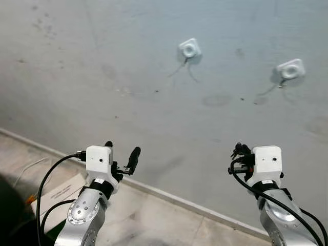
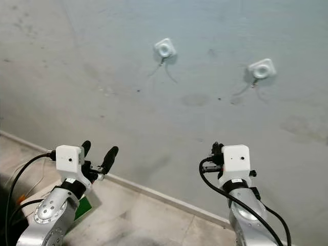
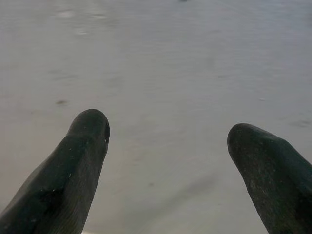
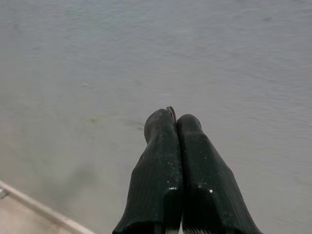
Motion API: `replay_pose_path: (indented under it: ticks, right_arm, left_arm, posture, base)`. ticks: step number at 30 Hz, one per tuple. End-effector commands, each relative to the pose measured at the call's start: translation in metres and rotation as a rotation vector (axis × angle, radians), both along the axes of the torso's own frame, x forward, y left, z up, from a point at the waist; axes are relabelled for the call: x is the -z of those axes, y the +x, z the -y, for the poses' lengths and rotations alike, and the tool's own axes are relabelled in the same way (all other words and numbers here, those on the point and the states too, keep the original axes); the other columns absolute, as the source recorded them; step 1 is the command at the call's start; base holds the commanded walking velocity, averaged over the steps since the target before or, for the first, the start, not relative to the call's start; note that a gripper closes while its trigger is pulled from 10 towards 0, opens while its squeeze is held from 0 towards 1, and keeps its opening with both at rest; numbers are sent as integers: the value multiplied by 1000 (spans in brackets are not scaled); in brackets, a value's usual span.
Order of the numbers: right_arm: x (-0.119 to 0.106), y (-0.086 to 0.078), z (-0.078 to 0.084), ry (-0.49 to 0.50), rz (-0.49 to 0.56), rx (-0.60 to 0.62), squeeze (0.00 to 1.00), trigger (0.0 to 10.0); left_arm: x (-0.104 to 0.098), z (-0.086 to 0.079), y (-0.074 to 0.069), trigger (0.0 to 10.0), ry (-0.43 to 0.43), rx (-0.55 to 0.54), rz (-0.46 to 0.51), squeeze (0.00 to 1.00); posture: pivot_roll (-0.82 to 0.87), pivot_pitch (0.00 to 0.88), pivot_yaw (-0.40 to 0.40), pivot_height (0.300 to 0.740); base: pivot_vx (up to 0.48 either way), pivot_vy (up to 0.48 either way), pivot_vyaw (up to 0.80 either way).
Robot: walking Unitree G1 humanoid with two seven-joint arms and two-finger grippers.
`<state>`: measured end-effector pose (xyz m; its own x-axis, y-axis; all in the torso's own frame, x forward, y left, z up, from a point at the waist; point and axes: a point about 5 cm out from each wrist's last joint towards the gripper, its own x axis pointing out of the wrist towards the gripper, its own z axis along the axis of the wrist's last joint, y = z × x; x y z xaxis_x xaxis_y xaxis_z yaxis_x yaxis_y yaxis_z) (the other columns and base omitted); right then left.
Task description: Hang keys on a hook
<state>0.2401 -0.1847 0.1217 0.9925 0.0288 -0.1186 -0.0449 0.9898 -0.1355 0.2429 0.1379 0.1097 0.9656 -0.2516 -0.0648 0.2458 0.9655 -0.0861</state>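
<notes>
Grey plaster wall [image 1: 128,61], scuffed and stained, faces the robot, with two small white square adhesive hooks stuck on it: one higher up near the middle [image 1: 189,49], the other off to the right [image 1: 290,68]. Each hook casts thin curved shadows below it. The left gripper [image 1: 122,156] is raised low before the wall, its two black fingers [image 3: 73,175] spread wide apart. The right gripper [image 4: 174,119] is also raised, below the right hook and well apart from it; its fingers are pressed together, with a thin reddish edge peeking between the tips, too small to identify. A white and green box with unreadable print lies on the floor.
</notes>
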Motion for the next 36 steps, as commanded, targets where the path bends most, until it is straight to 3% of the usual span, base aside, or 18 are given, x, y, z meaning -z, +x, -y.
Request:
replay_pose_path:
  ticks: [1, 5, 6, 7, 8, 9, 36]
  right_arm:
    - [-7, 2, -2, -1, 18, -14, 0, 0]
    - [-9, 3, -4, 11, 17, -34, 0, 0]
    - [-10, 4, -5, 12, 20, -41, 0, 863]
    - [-10, 4, -5, 12, 20, -41, 0, 863]
    - [-12, 4, -8, 12, 27, -65, 0, 5843]
    - [-12, 4, -10, 10, 25, -74, 0, 10000]
    - [-8, 7, -26, 47, -20, -176, 0, 10000]
  left_arm:
    - [1, 2, 1, 10000, 27, 4, 3, 0]
    - [1, 5, 3, 10000, 42, 11, 7, 0]
    - [1, 7, 3, 10000, 47, 18, 7, 0]
    - [1, 7, 3, 10000, 47, 18, 7, 0]
    - [1, 8, 3, 10000, 46, 24, 6, 0]
    - [1, 8, 3, 10000, 39, 31, 3, 0]
    - [2, 11, 3, 10000, -9, 74, -15, 0]
  posture:
    - [-70, 59, 7, 740]
    - [-71, 61, 3, 740]
    - [-73, 63, -1, 740]
    - [-73, 63, -1, 740]
    - [-73, 64, -3, 740]
    - [-73, 64, -3, 740]
    - [-78, 74, -4, 740]
  base:
    - [0, 0, -800]
    - [0, 0, -800]
    - [0, 0, -463]
    - [0, 0, -463]
    - [0, 0, 0]
    - [0, 0, 0]
    - [0, -66, 0]
